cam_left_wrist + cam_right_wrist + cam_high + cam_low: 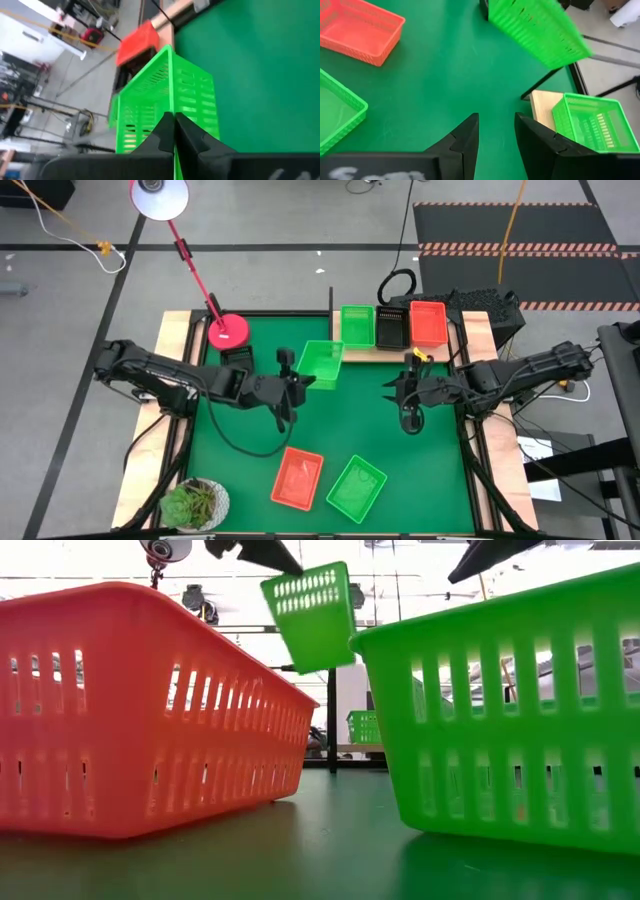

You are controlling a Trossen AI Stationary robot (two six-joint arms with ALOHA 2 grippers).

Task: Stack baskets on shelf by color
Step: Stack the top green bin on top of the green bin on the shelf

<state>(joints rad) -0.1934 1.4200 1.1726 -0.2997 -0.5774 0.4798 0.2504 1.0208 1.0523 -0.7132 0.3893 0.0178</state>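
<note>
Above the middle of the green mat (330, 425), the left gripper (296, 385) holds a green basket (321, 364) clear of the table, its fingers pinched shut on the near rim so the tray hangs tilted. Gripping by one thin wall lets the basket be carried with its open mouth free, which it would need in order to nest into another. It sits just short of the shelf (340, 330), the light wooden board at the far edge of the mat.

On that shelf three baskets stand side by side: a green one (358, 326) at the left, a black one (391, 327) in the middle and an orange-red one (428, 322) at the right. Each seems to mark a place for its colour, so the carried basket most likely belongs on the green one at the shelf's left end, the spot nearest to it.

The right gripper (408, 392) hovers over the right half of the mat with its fingers apart and nothing between them, near the shelf yet out of the left arm's path.

Two baskets wait on the near part of the mat, an orange-red basket (298, 478) and, just right of it, another green basket (357, 487).
</note>
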